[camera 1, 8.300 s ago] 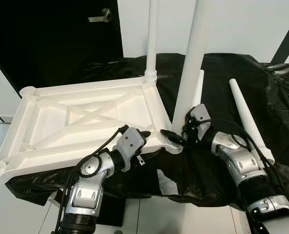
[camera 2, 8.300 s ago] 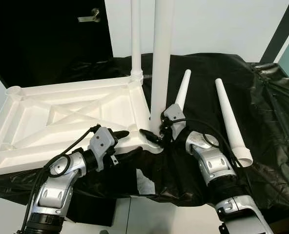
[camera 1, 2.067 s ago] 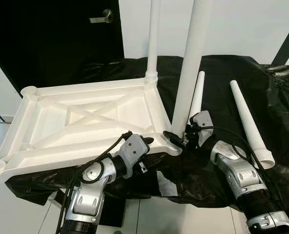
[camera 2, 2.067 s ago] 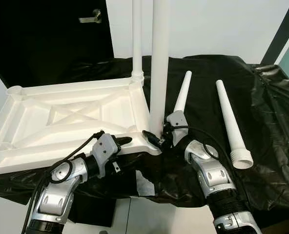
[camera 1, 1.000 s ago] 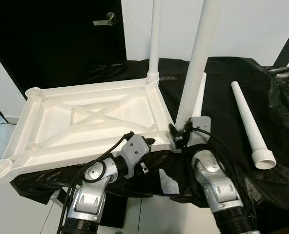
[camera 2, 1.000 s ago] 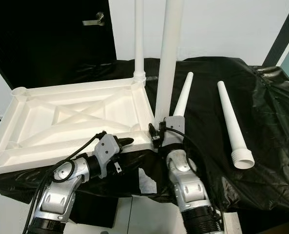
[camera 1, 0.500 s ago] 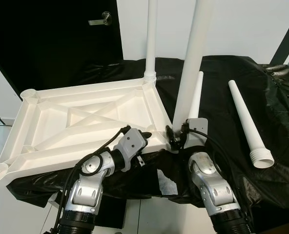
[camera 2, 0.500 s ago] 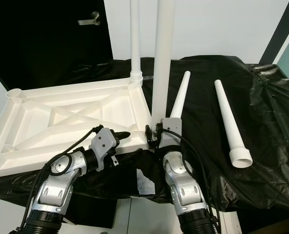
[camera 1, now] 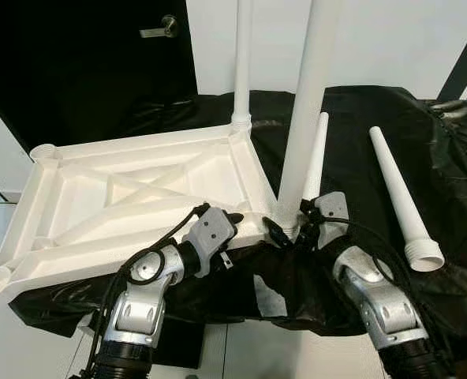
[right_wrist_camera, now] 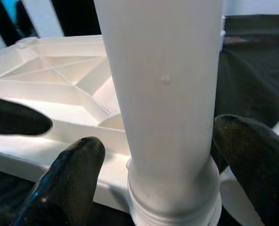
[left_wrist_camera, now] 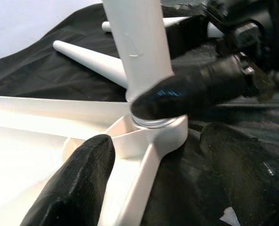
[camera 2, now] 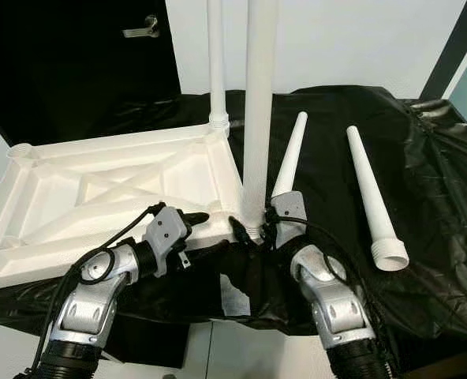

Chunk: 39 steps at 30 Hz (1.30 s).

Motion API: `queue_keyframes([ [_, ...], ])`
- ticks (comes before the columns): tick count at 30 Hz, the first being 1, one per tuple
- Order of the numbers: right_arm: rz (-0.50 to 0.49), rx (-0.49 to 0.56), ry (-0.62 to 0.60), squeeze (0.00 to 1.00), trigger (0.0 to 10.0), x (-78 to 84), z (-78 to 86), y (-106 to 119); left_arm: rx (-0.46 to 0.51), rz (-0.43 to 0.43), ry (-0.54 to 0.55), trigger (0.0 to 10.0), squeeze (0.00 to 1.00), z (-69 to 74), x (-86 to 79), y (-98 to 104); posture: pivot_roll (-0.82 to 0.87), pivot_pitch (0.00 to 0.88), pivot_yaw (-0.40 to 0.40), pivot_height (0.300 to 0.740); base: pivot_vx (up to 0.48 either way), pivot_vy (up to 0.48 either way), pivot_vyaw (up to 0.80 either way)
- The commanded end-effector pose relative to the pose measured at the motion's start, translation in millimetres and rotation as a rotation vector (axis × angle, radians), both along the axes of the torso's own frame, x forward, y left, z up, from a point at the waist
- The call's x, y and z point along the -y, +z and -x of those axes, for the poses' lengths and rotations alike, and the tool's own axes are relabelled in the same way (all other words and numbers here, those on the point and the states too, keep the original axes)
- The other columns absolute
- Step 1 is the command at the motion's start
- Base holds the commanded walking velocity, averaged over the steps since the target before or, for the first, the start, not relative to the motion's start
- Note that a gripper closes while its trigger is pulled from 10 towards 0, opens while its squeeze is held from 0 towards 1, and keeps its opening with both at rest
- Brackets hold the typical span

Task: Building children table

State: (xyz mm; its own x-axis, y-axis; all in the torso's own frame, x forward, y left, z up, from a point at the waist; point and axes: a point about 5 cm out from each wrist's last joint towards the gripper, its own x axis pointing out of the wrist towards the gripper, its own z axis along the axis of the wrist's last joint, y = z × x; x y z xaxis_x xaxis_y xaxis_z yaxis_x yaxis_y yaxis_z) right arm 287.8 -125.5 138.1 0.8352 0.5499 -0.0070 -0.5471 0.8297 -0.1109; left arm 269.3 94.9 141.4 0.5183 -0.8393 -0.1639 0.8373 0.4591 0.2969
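The white tabletop (camera 1: 131, 197) lies upside down on a black-draped bench. One leg (camera 1: 242, 63) stands upright in its far right corner, and a thicker-looking leg (camera 1: 306, 110) stands in the near right corner socket. My right gripper (camera 1: 287, 223) is open around the base of this near leg, with a finger (right_wrist_camera: 69, 179) on each side of it. My left gripper (camera 1: 232, 235) is open at the tabletop's near rim, left of that corner. One of its fingers (left_wrist_camera: 78, 183) lies inside the rim and the other outside. Two loose legs (camera 1: 316, 154) (camera 1: 399, 189) lie on the cloth to the right.
The black cloth (camera 1: 454, 158) covers the bench and hangs over its front edge. A dark door with a lever handle (camera 1: 156, 30) stands behind on the left, beside a white wall. A white scrap (camera 1: 271, 298) lies on the hanging cloth.
My right wrist has swung from the near side of the leg round to its right, the fingers staying at the leg's base. The left gripper has held its place. The view shifted slightly.
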Motion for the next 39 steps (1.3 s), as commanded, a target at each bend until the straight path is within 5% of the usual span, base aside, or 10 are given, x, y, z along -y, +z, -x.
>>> queue_keyframes([
  [1,-0.001,0.002,0.051,0.0,10.0,-1.2,-2.1,-0.2,0.048,0.018,0.143,10.0,0.0,-3.9,-3.6,2.9,-0.03,0.0,0.032,0.74,0.0,0.0,0.0],
  [13,0.1,0.017,0.146,0.0,10.0,-7.9,-17.3,-1.3,0.06,-0.001,0.135,10.0,0.0,-4.4,-7.0,5.8,-0.01,0.0,0.025,0.74,0.0,0.0,0.0],
  [14,0.125,0.024,0.145,0.0,3.3,-10.8,-21.5,-3.4,0.063,-0.003,0.136,10.0,0.0,-5.0,-7.3,5.9,-0.02,0.0,0.026,0.74,0.0,0.0,0.0],
  [16,0.125,0.024,0.145,0.0,3.3,-10.8,-21.5,-3.4,0.063,-0.003,0.136,10.0,0.0,-5.0,-7.3,5.9,-0.02,0.0,0.026,0.74,0.0,0.0,0.0],
  [17,0.136,0.023,0.15,0.0,0.0,-11.9,-22.0,-4.9,0.063,0.0,0.135,10.0,0.0,-5.3,-6.3,5.8,-0.03,0.0,0.025,0.74,0.0,0.0,0.0],
  [31,0.087,-0.039,0.027,0.0,0.0,-20.8,-10.5,-20.4,0.047,-0.004,0.135,10.0,0.0,-1.6,-7.1,2.8,-0.03,0.0,0.032,0.74,0.0,0.0,0.0],
  [32,0.052,-0.086,-0.091,0.0,5.4,-22.7,-8.3,-27.0,0.039,-0.007,0.133,10.0,0.0,-0.5,-6.2,1.2,-0.04,0.0,0.037,0.74,0.0,0.0,0.0],
  [33,0.052,-0.086,-0.091,0.0,5.4,-22.7,-8.3,-27.0,0.039,-0.007,0.133,10.0,0.0,-0.5,-6.2,1.2,-0.04,0.0,0.037,0.74,0.0,0.0,0.0],
  [34,0.043,-0.096,-0.136,0.0,10.0,-23.1,-7.5,-29.0,0.037,-0.007,0.131,10.0,0.0,-0.2,-5.8,0.8,-0.04,0.0,0.042,0.74,0.0,0.0,0.0],
  [39,0.027,-0.098,-0.254,0.0,10.0,-21.8,-3.6,-31.3,0.035,-0.006,0.124,10.0,0.0,-1.4,-4.2,1.3,-0.05,0.0,0.046,0.74,0.0,0.0,0.0],
])
